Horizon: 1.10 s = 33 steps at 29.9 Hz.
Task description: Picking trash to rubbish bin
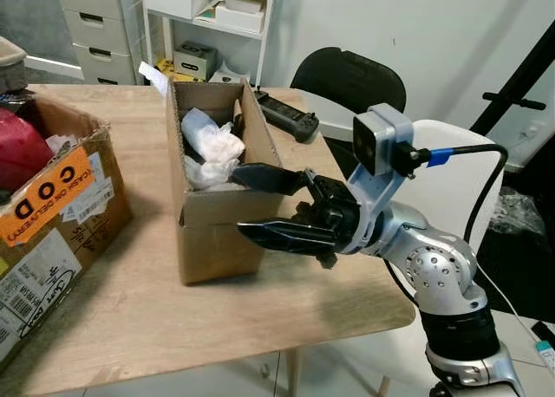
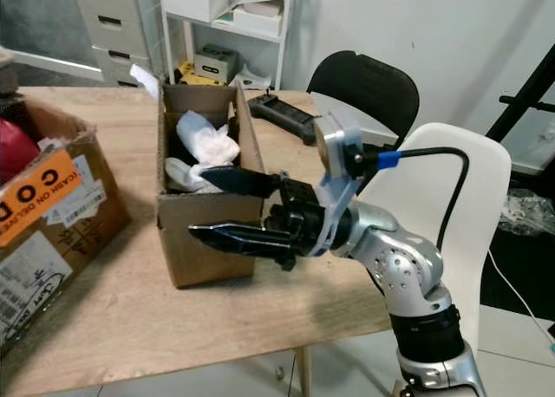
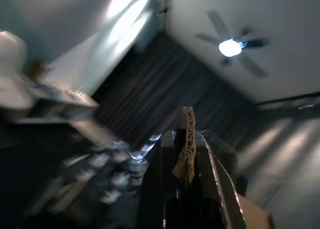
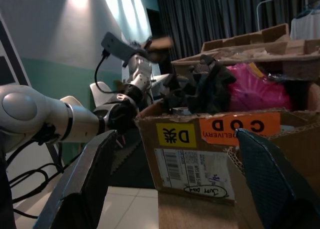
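Crumpled white paper (image 1: 211, 146) fills corrugated box (image 1: 208, 232) (right gripper (image 1: 264, 206) spread).

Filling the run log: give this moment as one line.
right gripper: open, at small box side | left gripper: shut on brown scrap | white trash: in small box

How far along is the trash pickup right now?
Done: white crumpled paper lies in the small cardboard box on the table. In hand: the left gripper is raised and shut on a brown scrap; the right gripper is open and empty by that box. Left: that scrap is not yet dropped in. I can't tell what other loose trash remains.
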Tool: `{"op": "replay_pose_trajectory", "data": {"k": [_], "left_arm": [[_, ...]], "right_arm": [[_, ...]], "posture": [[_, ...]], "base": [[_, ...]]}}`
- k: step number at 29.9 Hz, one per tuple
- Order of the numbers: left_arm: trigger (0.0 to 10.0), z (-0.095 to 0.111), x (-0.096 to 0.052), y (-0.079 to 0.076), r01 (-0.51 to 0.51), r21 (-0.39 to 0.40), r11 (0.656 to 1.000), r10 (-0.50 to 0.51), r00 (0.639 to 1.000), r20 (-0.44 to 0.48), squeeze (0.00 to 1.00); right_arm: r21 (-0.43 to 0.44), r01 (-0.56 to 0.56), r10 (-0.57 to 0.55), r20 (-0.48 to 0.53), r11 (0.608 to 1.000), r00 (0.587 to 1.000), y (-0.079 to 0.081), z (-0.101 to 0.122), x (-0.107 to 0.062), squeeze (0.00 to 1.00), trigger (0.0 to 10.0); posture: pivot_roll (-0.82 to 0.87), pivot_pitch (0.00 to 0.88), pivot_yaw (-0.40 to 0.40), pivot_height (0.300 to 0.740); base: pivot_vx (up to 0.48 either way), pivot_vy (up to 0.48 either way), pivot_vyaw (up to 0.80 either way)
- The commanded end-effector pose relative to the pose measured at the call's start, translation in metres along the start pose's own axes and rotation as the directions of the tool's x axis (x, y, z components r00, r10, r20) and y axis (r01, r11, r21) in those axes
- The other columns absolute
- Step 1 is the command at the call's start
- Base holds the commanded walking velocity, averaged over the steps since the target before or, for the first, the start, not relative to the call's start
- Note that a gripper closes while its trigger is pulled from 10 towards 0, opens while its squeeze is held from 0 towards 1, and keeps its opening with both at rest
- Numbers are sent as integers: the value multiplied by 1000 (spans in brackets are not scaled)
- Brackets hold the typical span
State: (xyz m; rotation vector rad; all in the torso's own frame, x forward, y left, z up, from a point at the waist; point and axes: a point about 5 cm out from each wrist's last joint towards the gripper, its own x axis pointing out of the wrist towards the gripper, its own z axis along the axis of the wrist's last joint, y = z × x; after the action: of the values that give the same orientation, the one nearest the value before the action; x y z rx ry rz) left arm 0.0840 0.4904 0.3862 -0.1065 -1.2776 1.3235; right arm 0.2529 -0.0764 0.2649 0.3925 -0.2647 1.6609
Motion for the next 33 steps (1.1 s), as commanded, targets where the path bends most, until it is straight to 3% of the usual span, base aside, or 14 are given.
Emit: {"op": "replay_pose_trajectory", "data": {"k": [1,2,3,7,8,9,10,13,21,23,24,27,31,33], "left_arm": [[10000,22,9,-32,156,-137,978,-151,987,46,0],[10000,25,7,-47,226,-252,941,-226,974,31,0],[10000,25,7,-47,226,-252,941,-226,974,31,0],[10000,31,0,-72,326,-452,830,-354,935,24,0],[10000,32,-3,-80,352,-510,785,-396,918,23,0],[10000,34,-15,-97,424,-611,668,-511,859,38,0],[10000,34,-15,-97,424,-611,668,-511,859,38,0],[10000,36,-30,-113,503,-655,563,-624,779,62,0],[10000,34,-64,-135,615,-694,374,-805,587,87,0],[10000,34,-67,-137,619,-700,356,-817,569,88,0],[10000,31,-76,-141,637,-700,323,-853,516,75,0],[10000,31,-80,-142,639,-707,304,-867,493,73,0],[10000,21,-114,-155,650,-735,194,-941,334,47,0],[10000,19,-121,-157,649,-741,171,-953,301,44,0]], "right_arm": [[-25,-29,29,2,999,1000,6,3,2,0,10000],[-24,-30,30,4,999,1000,6,3,2,0,10000],[-24,-30,30,4,999,1000,6,3,2,0,10000],[-23,-29,29,13,999,999,6,3,3,0,10000],[-22,-27,28,20,999,999,6,3,2,0,10000],[-21,-23,23,30,1000,999,7,4,-1,0,10000],[-21,-23,23,30,1000,999,7,4,-1,0,10000],[-25,-8,8,26,1000,1000,7,5,-5,0,10000],[-75,37,-36,6,996,999,8,17,-19,0,10000],[-88,40,-40,1,995,999,9,20,-21,0,10000],[-119,49,-50,-10,992,999,11,27,-26,0,10000],[-130,51,-53,-15,990,998,12,30,-28,0,10000],[-208,110,-128,-70,972,989,16,44,-42,0,10000],[-222,125,-146,-80,967,986,16,46,-45,0,10000]], "posture": [[84,99,-59,740],[85,98,-58,740],[85,98,-58,740],[87,98,-58,740],[87,98,-57,740],[87,98,-57,740],[87,98,-57,740],[86,99,-57,740],[79,93,-60,740],[79,93,-60,740],[76,94,-59,740],[75,94,-59,740],[68,98,-59,740],[68,98,-59,740]], "base": [[0,0,0],[0,0,0],[0,0,0],[0,0,0],[0,0,0],[0,0,0],[0,0,0],[0,0,0],[0,0,0],[0,0,0],[0,0,0],[0,0,0],[0,0,0],[0,0,0]]}}
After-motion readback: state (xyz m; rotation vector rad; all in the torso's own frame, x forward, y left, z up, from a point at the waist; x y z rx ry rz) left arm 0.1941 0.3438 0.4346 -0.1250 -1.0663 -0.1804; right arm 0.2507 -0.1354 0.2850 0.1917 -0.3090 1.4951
